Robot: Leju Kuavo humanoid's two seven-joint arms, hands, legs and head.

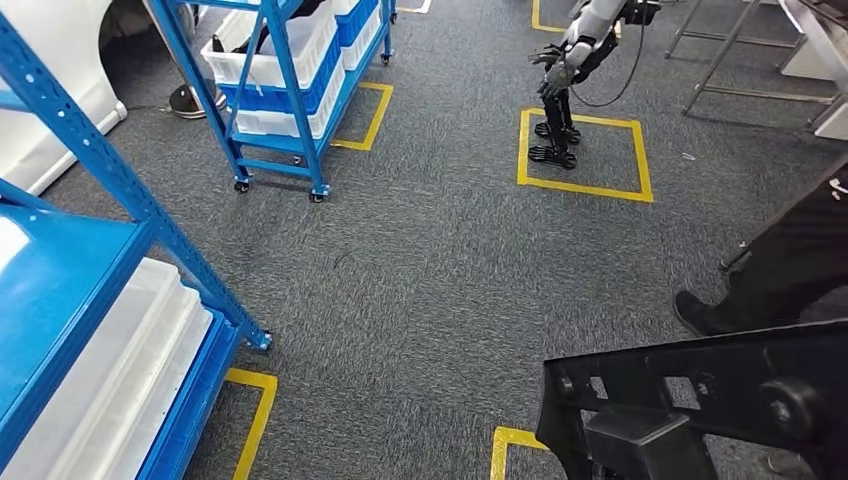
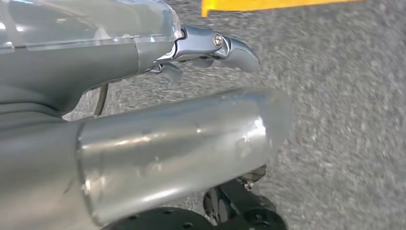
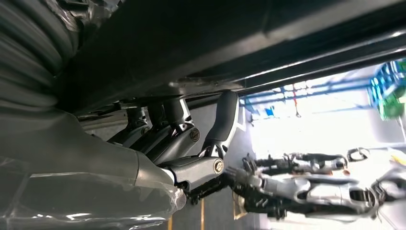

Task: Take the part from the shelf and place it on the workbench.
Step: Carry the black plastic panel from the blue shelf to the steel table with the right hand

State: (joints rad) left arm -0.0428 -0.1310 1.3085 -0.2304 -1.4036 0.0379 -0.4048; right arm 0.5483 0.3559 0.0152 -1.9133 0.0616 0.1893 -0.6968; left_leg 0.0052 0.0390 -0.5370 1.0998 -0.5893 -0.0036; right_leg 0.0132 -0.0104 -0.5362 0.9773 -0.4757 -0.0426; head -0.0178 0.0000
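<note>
Right hand (image 3: 191,143), fingers curled under large black moulded plastic part (image 1: 700,400) at lower right; left hand (image 2: 210,48) open and empty.

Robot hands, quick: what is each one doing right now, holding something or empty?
Left robot hand: holds nothing, fingers apart, hanging above the carpet.
Right robot hand: fingers pressed up under a big black part, carrying it.

Floor (image 1: 430,260): grey carpet, rough matt weave, glossy yellow tape lines. Shelf (image 1: 120,180) frames are blue painted metal, smooth; bins (image 1: 110,380) are white and blue plastic. Part (image 1: 700,400): black, matt, looks like moulded plastic.
</note>
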